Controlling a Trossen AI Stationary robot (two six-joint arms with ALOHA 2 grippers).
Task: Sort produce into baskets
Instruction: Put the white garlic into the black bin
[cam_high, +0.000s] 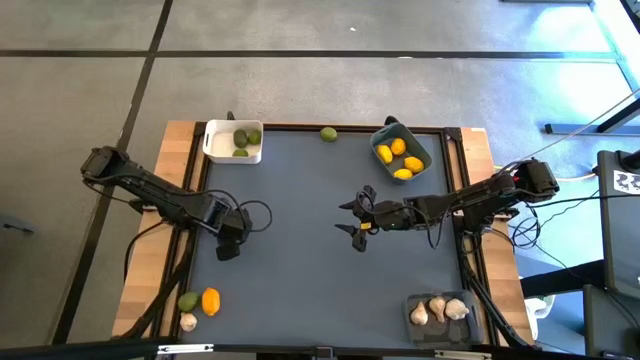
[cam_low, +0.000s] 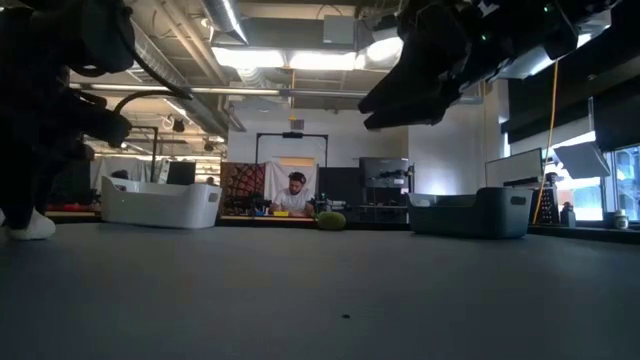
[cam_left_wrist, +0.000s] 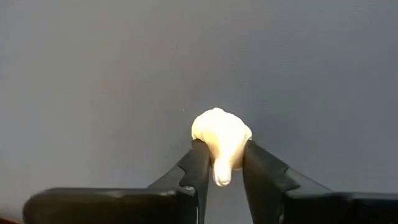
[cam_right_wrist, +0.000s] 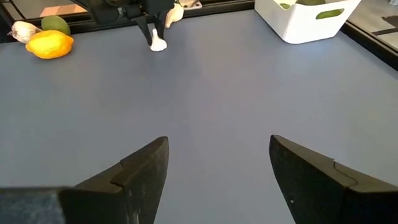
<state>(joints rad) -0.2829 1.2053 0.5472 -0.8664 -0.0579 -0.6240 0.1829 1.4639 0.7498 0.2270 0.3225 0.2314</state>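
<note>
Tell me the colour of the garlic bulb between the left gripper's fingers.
Creamy white garlic bulb; the left wrist view shows it best.

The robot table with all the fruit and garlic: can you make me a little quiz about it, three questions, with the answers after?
1. True or false: the white basket holds yellow fruits.
2. What sits between the jaws of the left gripper?
A. a garlic bulb
B. a lemon
C. nothing
3. Fill in the missing word: the clear basket holds only ______ bulbs.

Key
1. False. It holds green fruits; the yellow fruits lie in the blue-grey basket.
2. A. The garlic bulb is pinched between the jaws. The right gripper hangs open over the mat, with nothing in it.
3. garlic
</note>
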